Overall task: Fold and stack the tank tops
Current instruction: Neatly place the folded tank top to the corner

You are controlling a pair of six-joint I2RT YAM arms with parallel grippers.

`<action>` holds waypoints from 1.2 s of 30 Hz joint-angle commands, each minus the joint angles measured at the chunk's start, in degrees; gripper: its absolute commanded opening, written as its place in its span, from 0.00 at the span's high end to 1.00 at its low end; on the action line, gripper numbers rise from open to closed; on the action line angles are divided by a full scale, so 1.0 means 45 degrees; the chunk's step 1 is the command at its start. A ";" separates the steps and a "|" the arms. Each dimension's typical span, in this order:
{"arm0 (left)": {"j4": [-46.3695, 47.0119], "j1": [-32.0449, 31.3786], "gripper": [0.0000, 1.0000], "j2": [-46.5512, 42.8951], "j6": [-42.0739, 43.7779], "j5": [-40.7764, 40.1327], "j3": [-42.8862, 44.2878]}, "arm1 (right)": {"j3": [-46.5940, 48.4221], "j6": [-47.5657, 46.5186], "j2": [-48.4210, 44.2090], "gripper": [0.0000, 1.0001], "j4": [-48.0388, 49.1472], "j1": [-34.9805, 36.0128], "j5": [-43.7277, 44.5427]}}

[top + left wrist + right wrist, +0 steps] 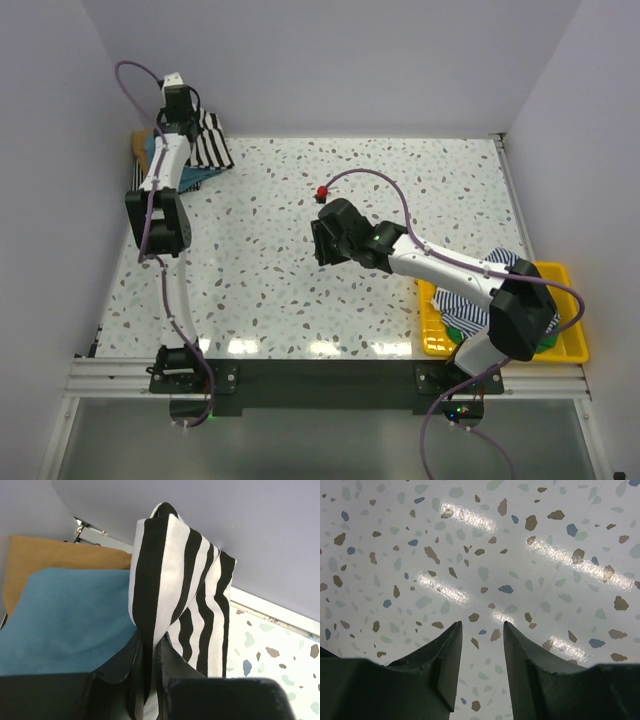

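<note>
Left claw (150, 647) clamped tight on black-and-white striped tank top (172, 580); soft woven cloth bunches into a vertical fold between the dark matte fingers (172, 665) and rises above them in a tall doubled loop; held at far-left corner of the table. Teal-blue tank top (65, 615), fine ribbed weave, lies flat just below the claw; tan-brown tank top (55, 555) lies under it, its edge showing beyond. Right claw (481, 645) stands parted, nothing between its tapered black tips; it hovers over glossy white terrazzo-speckled table top (420, 540), mid-table. Yellow rectangular plastic tray (568, 272) at near-right edge holds second striped tank top (465, 300), crumpled, partly hidden by the right arm.
</note>
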 commanded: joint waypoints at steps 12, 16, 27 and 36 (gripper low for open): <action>0.0466 0.1442 1.00 -0.1289 -0.0971 0.1207 0.0391 | 0.0093 -0.0086 0.0239 0.59 0.0539 -0.0079 -0.0429; 0.0622 0.1794 1.00 -0.1347 -0.1381 0.1579 -0.0234 | 0.0054 -0.0008 0.0356 0.59 0.0656 -0.0060 -0.0507; 0.0603 0.2146 1.00 -0.1914 -0.2162 0.0545 -0.1250 | -0.0141 0.0070 0.0434 0.59 0.0832 -0.0060 -0.0624; 0.0465 0.2263 0.66 -0.2265 -0.2710 -0.0706 -0.1933 | -0.0434 0.0148 0.0297 0.59 0.0891 -0.0060 -0.0527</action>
